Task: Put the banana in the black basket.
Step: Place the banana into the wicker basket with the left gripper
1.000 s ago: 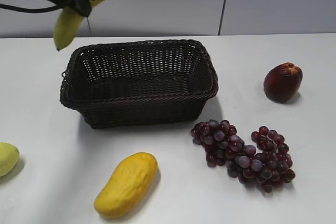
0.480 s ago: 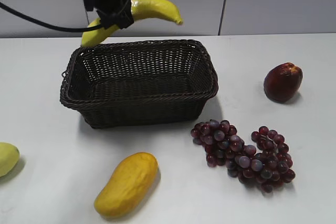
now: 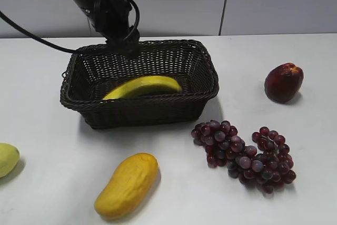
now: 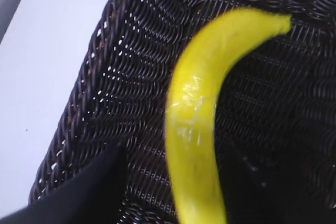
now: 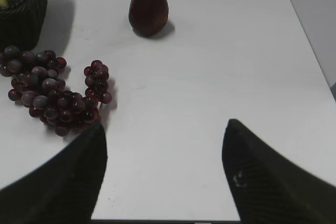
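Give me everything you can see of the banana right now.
The banana is long, curved and yellow with a smooth, glossy skin and tapered ends. It lies on its side inside the black basket, along the near wall, on the woven floor. The left gripper is above the basket's far rim, and its fingers are apart from the fruit. Nothing else is in the basket.

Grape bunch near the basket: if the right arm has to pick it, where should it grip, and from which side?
Probably from straight above. The grape bunch sprawls flat on the table in two lobes, so take the denser lobe nearest the black basket, jaws spanning its narrow width. The right gripper is open, with bare table between. No stem is visible.
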`<state>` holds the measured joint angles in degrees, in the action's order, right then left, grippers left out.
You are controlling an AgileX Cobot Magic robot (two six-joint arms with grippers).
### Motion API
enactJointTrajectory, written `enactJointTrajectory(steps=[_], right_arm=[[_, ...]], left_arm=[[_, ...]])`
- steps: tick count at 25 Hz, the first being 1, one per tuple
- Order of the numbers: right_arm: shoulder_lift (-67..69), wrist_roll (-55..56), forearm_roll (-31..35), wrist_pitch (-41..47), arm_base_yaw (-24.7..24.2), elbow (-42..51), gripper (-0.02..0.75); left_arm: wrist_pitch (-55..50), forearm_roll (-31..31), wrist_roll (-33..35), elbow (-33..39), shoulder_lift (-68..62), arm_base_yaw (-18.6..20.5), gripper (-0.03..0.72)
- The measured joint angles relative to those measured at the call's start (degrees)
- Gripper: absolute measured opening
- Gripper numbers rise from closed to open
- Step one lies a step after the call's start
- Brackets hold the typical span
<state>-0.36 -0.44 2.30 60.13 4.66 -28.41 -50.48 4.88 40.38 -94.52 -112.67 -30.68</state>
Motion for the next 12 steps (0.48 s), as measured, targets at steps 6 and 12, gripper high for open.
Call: enactJointTrajectory(steps=[6, 12], right_arm=[[0.0, 0.0, 0.0, 0.0, 0.0, 0.0, 0.55], [0.0, 0.0, 0.0, 0.0, 0.0, 0.0, 0.55]], left_arm=[[0.4, -3.7, -8.6, -0.6, 0.5, 0.0, 0.68], [-4.2, -6.1, -17.0, -2.2, 5.6, 0.1, 0.674]])
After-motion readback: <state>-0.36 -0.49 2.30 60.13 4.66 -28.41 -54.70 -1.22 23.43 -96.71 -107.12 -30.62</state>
